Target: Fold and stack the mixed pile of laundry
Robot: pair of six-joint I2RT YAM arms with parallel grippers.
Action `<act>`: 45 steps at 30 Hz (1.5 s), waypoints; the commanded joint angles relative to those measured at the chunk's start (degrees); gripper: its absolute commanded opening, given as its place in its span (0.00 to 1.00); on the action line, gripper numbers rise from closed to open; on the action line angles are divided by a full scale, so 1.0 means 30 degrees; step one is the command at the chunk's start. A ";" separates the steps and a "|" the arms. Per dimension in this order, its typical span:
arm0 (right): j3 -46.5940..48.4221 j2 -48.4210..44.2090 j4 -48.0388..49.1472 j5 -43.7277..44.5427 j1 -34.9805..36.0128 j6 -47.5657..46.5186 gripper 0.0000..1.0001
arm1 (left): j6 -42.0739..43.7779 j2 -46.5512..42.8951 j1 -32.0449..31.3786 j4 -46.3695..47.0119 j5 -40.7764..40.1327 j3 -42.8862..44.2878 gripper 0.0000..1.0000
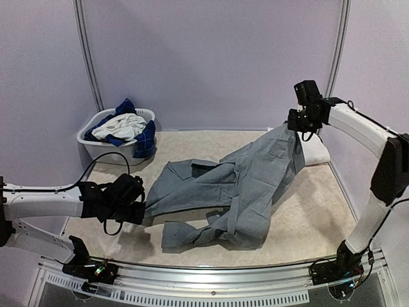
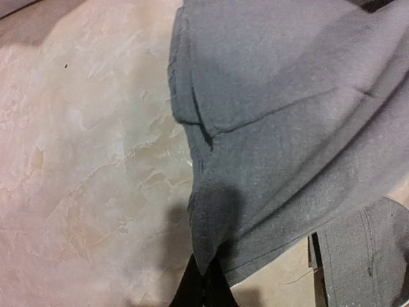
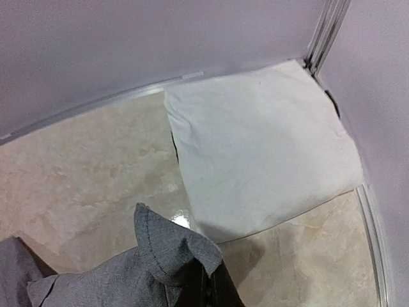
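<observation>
The grey garment (image 1: pixel 236 185) lies stretched across the middle of the surface (image 1: pixel 319 211), its cloth rumpled and partly doubled over itself along the near side; it looks like a shirt, though the folds hide too much of its cut to be sure. Its left end is drawn out toward the left arm (image 1: pixel 45 201), whose jaws are clamped together on a pinch of the hem, seen in the left wrist view as a dark fold of fabric (image 2: pixel 214 217) gathered at the fingertips just above the marbled top. Its far right corner is raised off the surface and hangs from the right arm (image 1: pixel 364 128), whose jaws are closed on a small bunched edge of the cloth (image 3: pixel 169 249). Just beyond that raised corner, in the far right corner of the surface against the wall, a folded white piece (image 3: pixel 255 160) lies flat. Well apart from all this, at the far left, a white oval basket (image 1: pixel 96 146) holds a crumpled white piece (image 1: pixel 121 128) with a blue plaid piece (image 1: pixel 146 137) draped over its rim.
</observation>
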 commanded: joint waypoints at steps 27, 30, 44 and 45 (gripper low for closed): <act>-0.5610 -0.3001 0.0174 -0.3091 0.0693 0.0713 0.67 | 0.4231 0.4704 -0.7013 0.1706 0.4505 0.8651 0.59; -0.6892 -0.4330 0.0512 -0.3056 0.0986 0.1014 0.67 | 0.4478 0.6885 -0.7746 0.2058 0.5252 0.9768 0.58; -0.9285 -0.7891 0.1109 -0.3243 0.1233 0.1219 0.67 | 0.3831 1.2504 -0.8997 0.2398 0.5284 1.3618 0.54; -0.9385 -0.8012 0.1092 -0.3245 0.1237 0.1228 0.67 | 0.3774 1.2754 -0.8997 0.2232 0.5187 1.3862 0.54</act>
